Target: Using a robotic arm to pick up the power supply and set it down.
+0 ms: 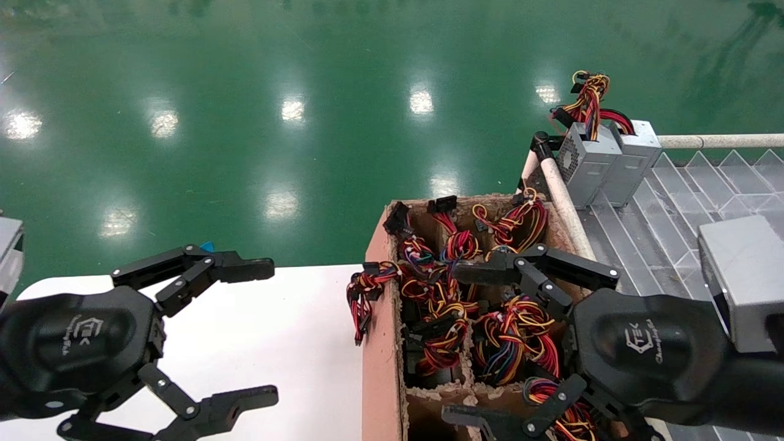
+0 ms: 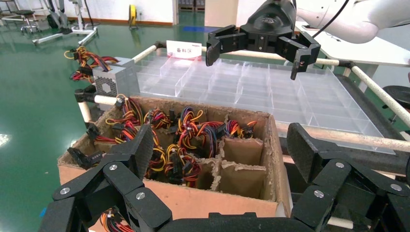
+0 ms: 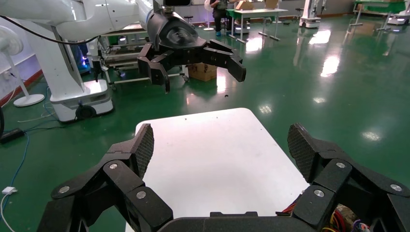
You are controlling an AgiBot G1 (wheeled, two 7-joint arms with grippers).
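Note:
The power supply (image 1: 585, 162), a grey box with a round fan grille and a yellow-orange-red wire bundle, stands upright at the clear tray's far-left corner; the left wrist view also shows the power supply (image 2: 116, 79). A like grey box (image 1: 637, 156) with red looped wires stands against it. My right gripper (image 1: 453, 343) hovers open over a cardboard box (image 1: 380, 343), holding nothing, well short of the power supply. My left gripper (image 1: 269, 331) hangs open and empty over the white table (image 1: 318, 380).
The cardboard box (image 2: 193, 200) has divider cells; several hold tangled coloured wire bundles (image 1: 441, 294), and two cells at the near end are bare. A clear compartment tray (image 1: 667, 233) sits on a pipe-framed rack (image 1: 566, 205) at the right. Green floor lies beyond.

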